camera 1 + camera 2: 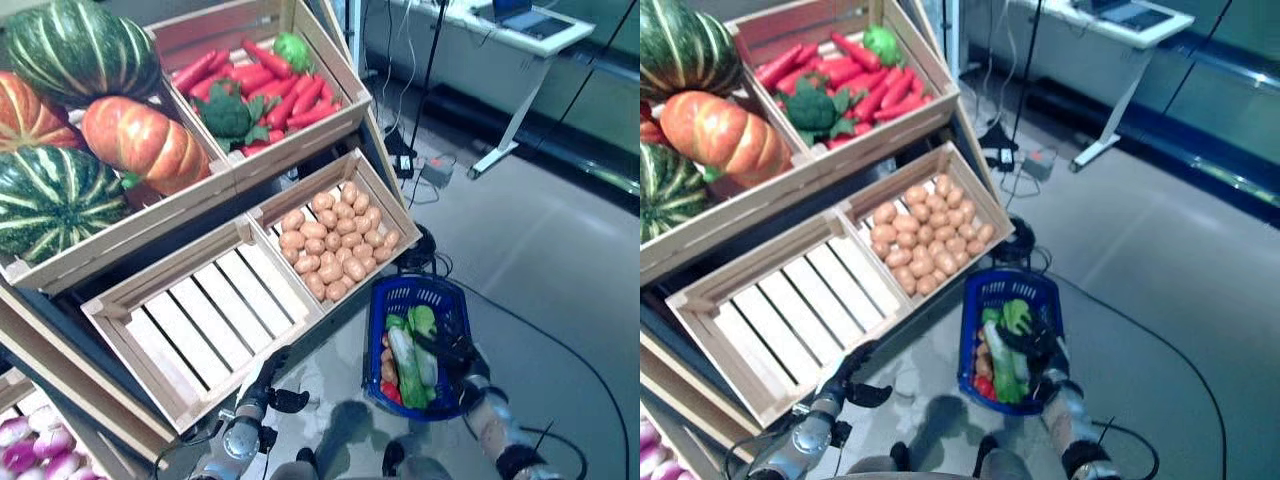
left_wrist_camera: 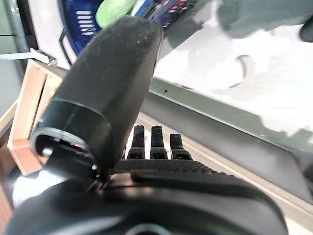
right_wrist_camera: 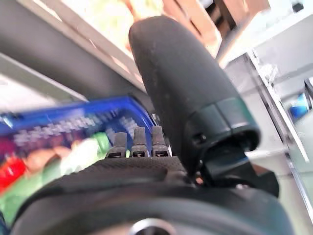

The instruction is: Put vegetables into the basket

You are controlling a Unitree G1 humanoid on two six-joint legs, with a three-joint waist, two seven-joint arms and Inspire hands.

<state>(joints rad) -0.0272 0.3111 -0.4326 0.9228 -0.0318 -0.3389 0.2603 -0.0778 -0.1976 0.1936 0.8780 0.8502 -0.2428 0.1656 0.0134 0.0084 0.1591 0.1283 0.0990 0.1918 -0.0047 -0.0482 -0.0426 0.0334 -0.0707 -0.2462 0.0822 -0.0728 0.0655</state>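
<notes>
— Where's the basket?

— At 5 o'clock from the potato crate, below the right hand, whose fingers are spread open. Greens and something red lie inside.

— And the left hand?

— At 7 o'clock, by the empty crate, fingers relaxed, holding nothing. I'd leave the basket there and reach for the potatoes.

— Obstacles?

— Crate walls; pumpkins and carrots sit farther, at 11 o'clock.

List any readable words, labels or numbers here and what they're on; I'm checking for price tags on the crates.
None can be read. The wooden crates carry no visible tags, and the blue basket shows no legible print.
</notes>
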